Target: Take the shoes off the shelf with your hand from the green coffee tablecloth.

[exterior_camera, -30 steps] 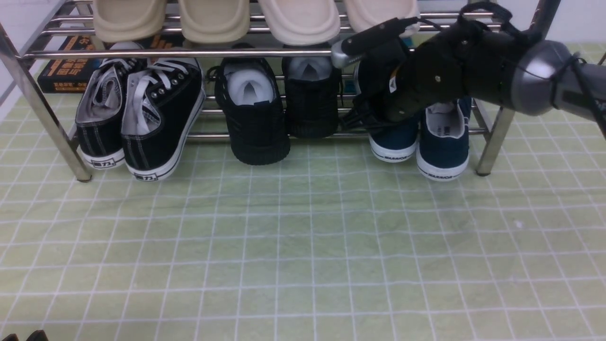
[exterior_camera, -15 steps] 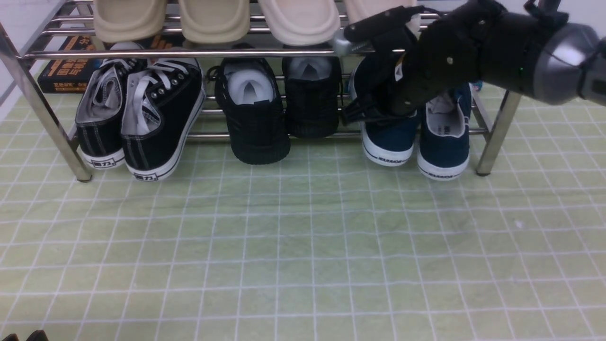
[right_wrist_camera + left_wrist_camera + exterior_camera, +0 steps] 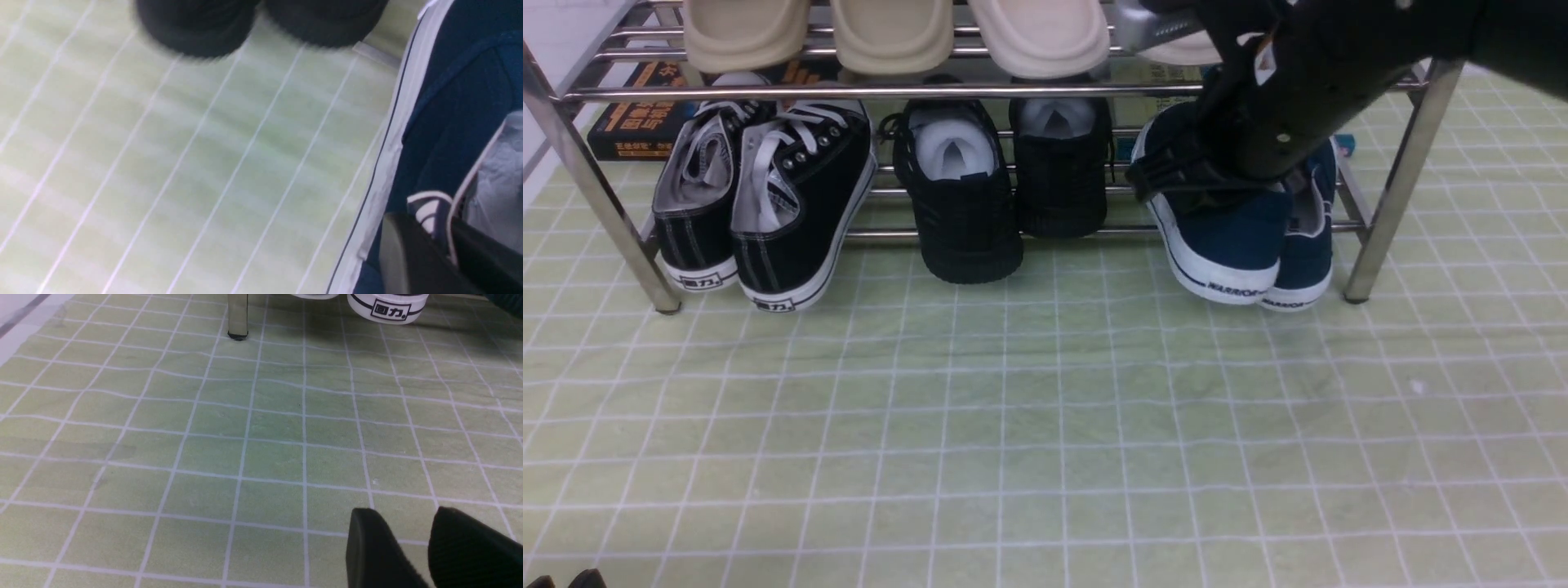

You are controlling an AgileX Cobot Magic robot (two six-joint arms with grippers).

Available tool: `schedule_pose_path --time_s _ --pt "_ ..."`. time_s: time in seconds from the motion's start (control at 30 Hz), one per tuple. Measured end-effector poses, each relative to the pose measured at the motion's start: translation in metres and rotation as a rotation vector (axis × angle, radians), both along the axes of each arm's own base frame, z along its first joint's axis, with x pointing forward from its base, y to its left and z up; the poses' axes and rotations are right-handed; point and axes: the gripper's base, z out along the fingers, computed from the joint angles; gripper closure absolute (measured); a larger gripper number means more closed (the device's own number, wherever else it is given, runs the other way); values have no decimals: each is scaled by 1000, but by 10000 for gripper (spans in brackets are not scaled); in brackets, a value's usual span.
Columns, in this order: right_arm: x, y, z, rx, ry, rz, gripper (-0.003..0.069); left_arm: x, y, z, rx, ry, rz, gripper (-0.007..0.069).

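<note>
Nearest us, we see the left pincer (image 3: 408, 514) over the green tablecloth (image 3: 1045, 425), its fingers parted with only cloth showing between them. Farther on, at the shelf (image 3: 849, 91), the right pincer (image 3: 1176, 178) is clamped on the collar of one navy shoe (image 3: 1225, 245), pinching its white-edged rim. That shoe tilts, with its heel out past the lower rail and overlapping the other navy shoe (image 3: 1307, 253) on the lower tier. Beside them on that tier we find black knit shoes (image 3: 1005, 188) and black lace-up sneakers (image 3: 768, 204).
</note>
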Motion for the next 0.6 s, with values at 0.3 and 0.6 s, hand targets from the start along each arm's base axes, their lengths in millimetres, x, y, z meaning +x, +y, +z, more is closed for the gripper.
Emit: schedule_pose_path --time_s 0.3,0.6 --pt "-78 -3 45 -48 91 127 608 0 0 0 0 0 0 383" --pt "-136 1 15 -88 197 174 608 0 0 0 0 0 0 383"
